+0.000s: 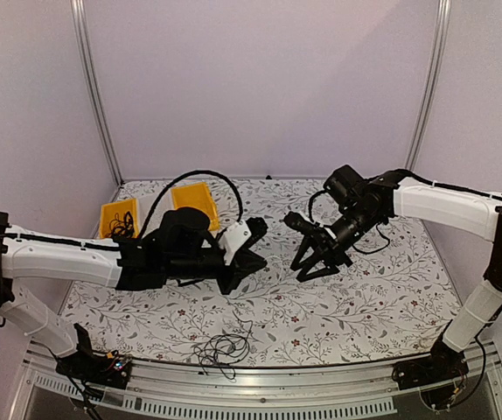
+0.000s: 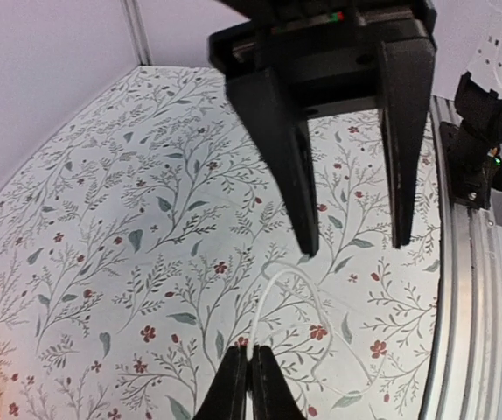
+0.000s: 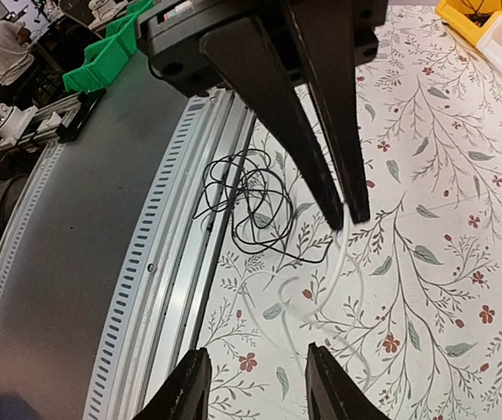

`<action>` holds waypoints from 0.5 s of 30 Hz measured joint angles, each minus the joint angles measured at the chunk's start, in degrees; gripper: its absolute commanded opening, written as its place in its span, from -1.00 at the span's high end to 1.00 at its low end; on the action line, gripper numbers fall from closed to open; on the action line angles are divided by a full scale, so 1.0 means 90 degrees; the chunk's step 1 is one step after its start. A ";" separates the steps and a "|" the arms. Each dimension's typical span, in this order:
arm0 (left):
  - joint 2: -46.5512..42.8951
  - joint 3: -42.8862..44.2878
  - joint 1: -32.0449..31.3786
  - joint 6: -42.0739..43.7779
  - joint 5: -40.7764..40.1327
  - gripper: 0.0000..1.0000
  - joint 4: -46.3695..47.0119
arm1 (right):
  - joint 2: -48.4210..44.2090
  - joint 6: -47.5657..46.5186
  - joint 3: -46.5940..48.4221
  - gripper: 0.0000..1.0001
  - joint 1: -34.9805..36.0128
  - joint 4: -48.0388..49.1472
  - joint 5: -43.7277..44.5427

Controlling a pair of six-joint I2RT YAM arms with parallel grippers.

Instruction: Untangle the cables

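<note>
Pale lilac walls [image 1: 260,87] at back, two metal uprights. Flower-print cloth bench [image 1: 365,306] below. White-and-black left arm [image 1: 59,258] and right arm [image 1: 448,203] reach in from either side, tips close together at mid-bench. Two yellow plastic bins [image 1: 200,189] at far L corner, the L-most w/ dark wires inside. Right pincer [image 3: 253,354]: jaws apart, nothing betw. them. Left pincer [image 2: 251,354], just opposite: closed tight on a thin white wire [image 2: 282,266], which loops from its tips in the air above the cloth. Loose tangle of thin black cables [image 3: 251,201] lies at near bench edge, partly over the slotted metal rail [image 3: 155,289], apart from both pincers.
</note>
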 measured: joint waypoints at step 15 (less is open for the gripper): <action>-0.1812 -0.0138 0.3296 -0.1149 -0.2334 1.00 -0.1848 | -0.0554 0.0580 -0.1005 0.07 -0.0916 0.1399 0.1362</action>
